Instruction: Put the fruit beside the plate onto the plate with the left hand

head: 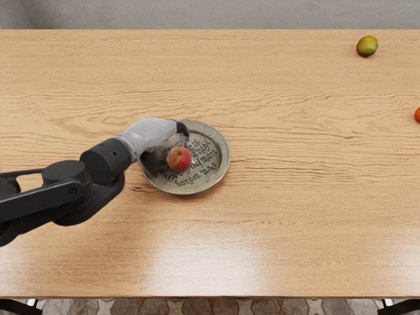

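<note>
- Arm links, dark and bulky, showed low at the picture's left edge and ran up at a slant toward the middle of the table (295,216). No right arm was in view.
- At their end the pale grey left hand (156,136) hung palm-down over the left part of the plate (216,147), its wrist outside the rim.
- Just beside the hand, touching it or nearly so, the red-and-yellow fruit (179,158) sat inside the plate's rim, left of centre, on the lettered face.
- Whether the hand clasped the fruit or only stood against it could not be told from this view.
- Judged from that, the carrying part of the task looked done. What remained was a clear release, if one was needed, and taking the hand away.
- Far to the right, well apart from the plate, a green-yellow fruit (367,46) lay near the table's back edge, and an orange-red object (417,115) was cut off by the right edge.
</note>
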